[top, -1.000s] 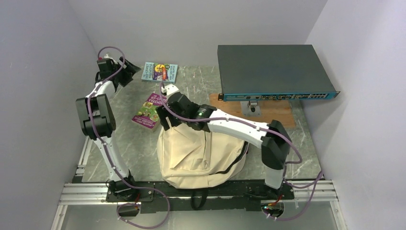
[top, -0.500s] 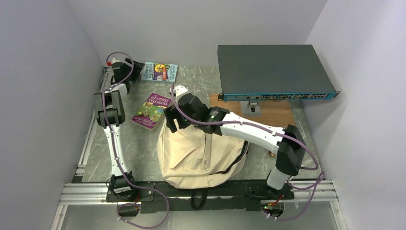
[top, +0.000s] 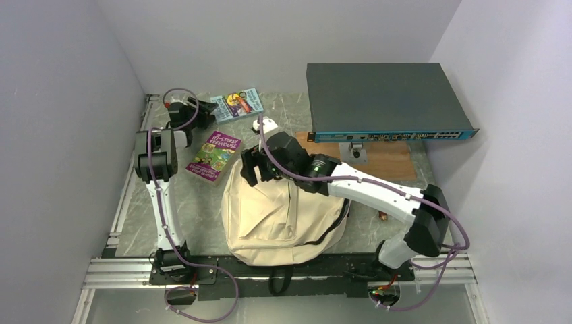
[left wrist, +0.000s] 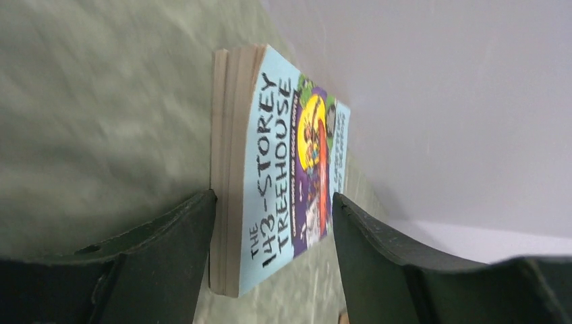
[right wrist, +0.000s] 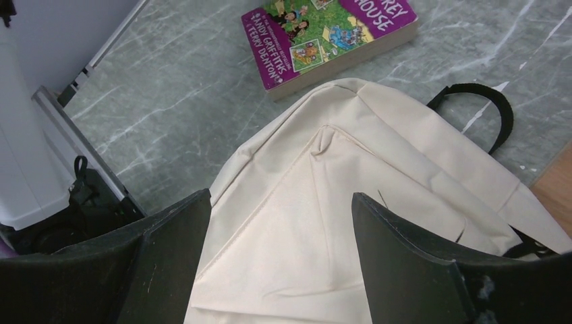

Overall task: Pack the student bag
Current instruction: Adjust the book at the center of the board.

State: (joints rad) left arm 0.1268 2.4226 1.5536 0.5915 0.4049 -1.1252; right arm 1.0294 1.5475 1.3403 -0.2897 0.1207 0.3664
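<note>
The student bag [top: 283, 216], cream fabric, lies flat in the middle of the table. My right gripper [top: 251, 167] hovers open over its top left corner; in the right wrist view the bag [right wrist: 351, 196] fills the space between and below the fingers, which touch nothing. A light-blue paperback [top: 237, 102] lies at the back, turned askew. My left gripper [top: 202, 108] straddles its near end: the book [left wrist: 290, 169] sits between the fingers, one finger [left wrist: 182, 229] against the page edge, the other apart from the cover. A purple paperback [top: 216, 154] lies left of the bag's top.
A dark network switch [top: 384, 101] stands raised on a wooden board [top: 384, 158] at the back right. The bag's black carry loop [right wrist: 485, 108] lies on the marble. Walls close in on the left, back and right. A small brown object [top: 382, 216] lies right of the bag.
My left arm has swung right to the blue book, which has turned askew, and its jaws have narrowed around it. My right gripper has shifted right and higher over the bag's top.
</note>
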